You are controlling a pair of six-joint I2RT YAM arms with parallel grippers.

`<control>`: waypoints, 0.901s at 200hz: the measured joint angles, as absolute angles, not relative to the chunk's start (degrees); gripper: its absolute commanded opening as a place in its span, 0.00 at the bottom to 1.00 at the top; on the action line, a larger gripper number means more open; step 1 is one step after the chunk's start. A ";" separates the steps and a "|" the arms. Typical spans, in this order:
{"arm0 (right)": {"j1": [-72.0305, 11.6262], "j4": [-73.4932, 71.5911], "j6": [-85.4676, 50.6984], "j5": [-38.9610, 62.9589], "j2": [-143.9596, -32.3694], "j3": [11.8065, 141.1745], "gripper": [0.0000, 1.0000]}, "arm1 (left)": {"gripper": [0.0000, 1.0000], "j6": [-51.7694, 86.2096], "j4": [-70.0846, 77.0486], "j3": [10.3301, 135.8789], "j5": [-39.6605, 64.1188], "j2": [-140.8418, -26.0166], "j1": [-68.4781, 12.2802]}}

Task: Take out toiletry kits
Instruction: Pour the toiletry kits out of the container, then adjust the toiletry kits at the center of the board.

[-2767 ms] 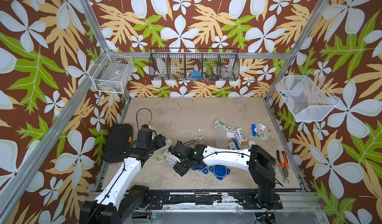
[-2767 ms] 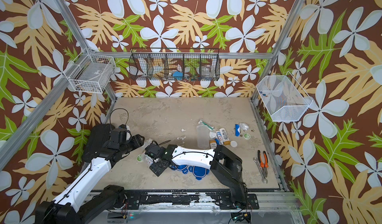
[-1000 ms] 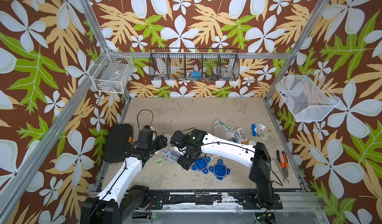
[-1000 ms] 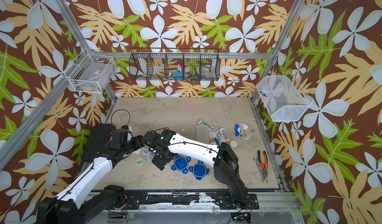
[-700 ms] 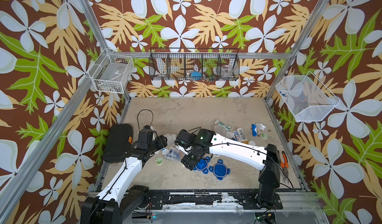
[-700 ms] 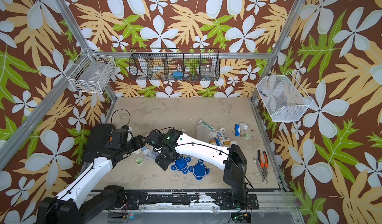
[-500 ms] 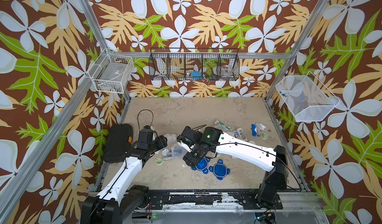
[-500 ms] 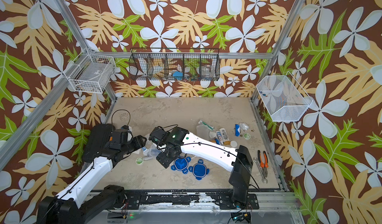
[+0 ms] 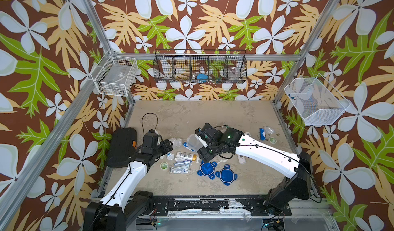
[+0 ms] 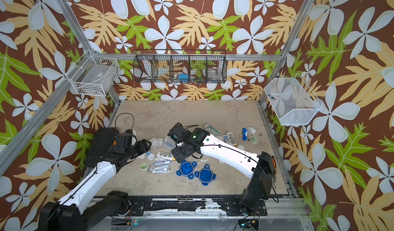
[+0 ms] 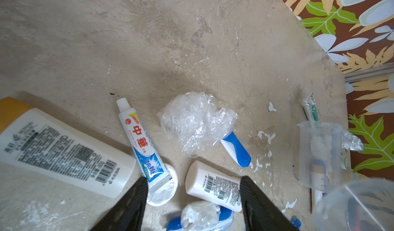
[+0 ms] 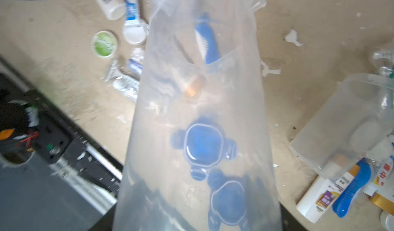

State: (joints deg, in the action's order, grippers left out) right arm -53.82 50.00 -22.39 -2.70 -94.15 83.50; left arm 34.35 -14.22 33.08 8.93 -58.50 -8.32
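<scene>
At the left of the desk (image 9: 181,112), the left pincer (image 9: 168,145) hangs low with its jaws apart and nothing between them. In the left wrist view its fingers (image 11: 134,204) straddle a small white bottle (image 11: 215,185) that lies flat; I cannot tell whether they touch it.

Just right of the pincer, one toiletry kit lies spread out on the desk. It includes a toothpaste tube (image 11: 140,142) with its crimped end over a round white cap (image 11: 170,187), and a large white bottle (image 9: 186,155) with an orange cap. On the far side are a crumpled clear wrapper (image 9: 176,141) and a blue comb (image 11: 236,153) partly under it. Nearer the front edge sit a round green tin (image 9: 164,166) and two wrapped toothbrushes (image 9: 180,170), side by side.

Right of the wrapper, the right pincer (image 9: 200,143) is clamped on a clear jar (image 9: 192,141), which is tilted with its mouth toward the left. Two blue lids (image 9: 207,168) lie flat, side by side, near the front and just right of the toothbrushes. A second clear jar (image 12: 345,123) shows in the right wrist view beside more bottles.

At the far right, the second kit lies loose on the desk. It has white tubes (image 10: 229,138), a green-handled toothbrush (image 10: 212,128), another blue comb (image 10: 245,134), a second wrapper (image 10: 251,130) and a second green tin (image 10: 254,140).
</scene>
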 measured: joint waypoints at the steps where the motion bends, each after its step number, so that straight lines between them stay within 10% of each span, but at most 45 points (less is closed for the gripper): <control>1: -53.52 49.32 -22.55 -2.85 -94.06 82.85 0.58 | 0.71 34.41 -14.20 33.08 8.99 -58.50 -8.32; 74: -49.25 15.25 -27.07 -6.44 -102.45 65.30 0.54 | 0.71 36.38 -10.50 31.73 12.69 -56.31 -8.32; 180: -56.90 3.92 -34.33 -4.23 -107.35 63.79 0.54 | 0.72 37.36 -10.48 32.38 12.93 -54.08 -8.32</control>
